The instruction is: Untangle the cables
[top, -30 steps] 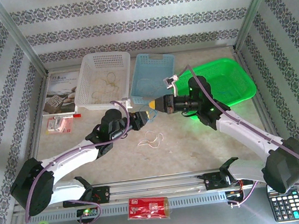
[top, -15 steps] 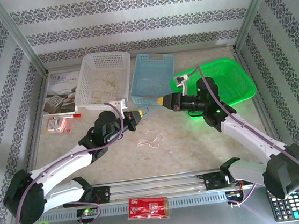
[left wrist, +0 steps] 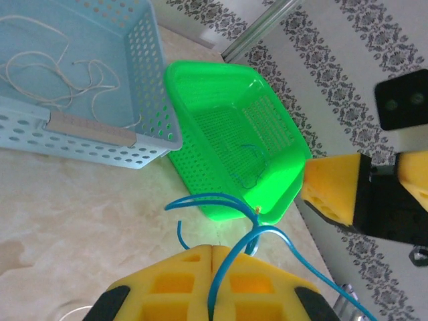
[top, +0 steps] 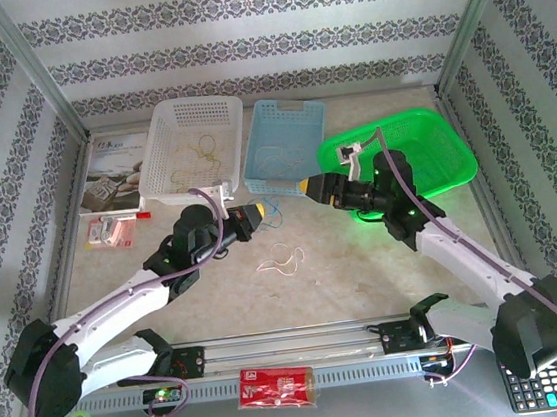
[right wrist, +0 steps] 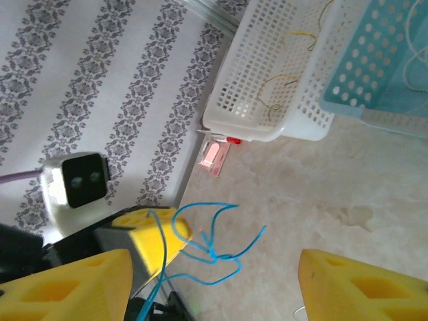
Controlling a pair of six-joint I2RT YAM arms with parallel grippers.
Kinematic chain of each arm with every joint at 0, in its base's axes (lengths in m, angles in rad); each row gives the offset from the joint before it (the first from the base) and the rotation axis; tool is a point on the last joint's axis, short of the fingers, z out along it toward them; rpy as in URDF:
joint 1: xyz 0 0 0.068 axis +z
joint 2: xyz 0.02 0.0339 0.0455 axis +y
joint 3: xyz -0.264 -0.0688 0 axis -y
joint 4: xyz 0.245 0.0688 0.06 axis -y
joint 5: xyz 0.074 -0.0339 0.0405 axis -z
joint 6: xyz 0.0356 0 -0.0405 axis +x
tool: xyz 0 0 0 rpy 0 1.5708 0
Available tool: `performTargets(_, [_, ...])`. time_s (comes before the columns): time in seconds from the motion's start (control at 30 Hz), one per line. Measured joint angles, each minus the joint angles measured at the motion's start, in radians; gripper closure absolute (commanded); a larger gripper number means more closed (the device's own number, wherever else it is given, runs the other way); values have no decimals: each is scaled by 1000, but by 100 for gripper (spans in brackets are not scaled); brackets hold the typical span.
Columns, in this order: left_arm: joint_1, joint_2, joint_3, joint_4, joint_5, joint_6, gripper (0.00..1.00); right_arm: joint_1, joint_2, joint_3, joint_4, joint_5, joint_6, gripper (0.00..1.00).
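The left tool [top: 259, 212] is clenched on a thin blue cable [top: 274, 209]. In the left wrist view the cable [left wrist: 200, 197] runs up between the shut yellow fingers [left wrist: 180, 281] and loops freely above them. The right tool [top: 308, 187] is released and faces the left one well above the bench [top: 365, 259]. Seen from the right wrist, its jaws stand wide apart with the blue cable [right wrist: 214, 257] dangling between them, untouched. A small tangle of pale cables [top: 282, 260] lies on the bench below both tools. Yellow cables [top: 202, 155] lie in the white basket [top: 164, 131], a white cable [left wrist: 40, 67] in the light-blue basket [left wrist: 154, 87], and another blue strand [left wrist: 247, 160] in the green basket [left wrist: 200, 87].
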Motion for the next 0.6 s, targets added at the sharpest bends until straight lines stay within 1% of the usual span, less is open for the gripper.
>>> performTargets(0.1, [1,10,0,2,-5,-71,100,35,-27,-11,3,29,-13,31])
performTargets(0.2, [3,17,0,16,-17,-150,100,93,-55,-37,3,76,-39,31])
performTargets(0.33, [4,18,-9,89,-39,-253,100,154,-77,-85,4,143,-60,30])
performTargets(0.47, [4,18,-21,162,-50,-313,100,158,-65,-121,16,179,-55,31])
performTargets(0.6, [5,19,-23,245,-53,-334,100,158,-23,-132,61,184,-29,31])
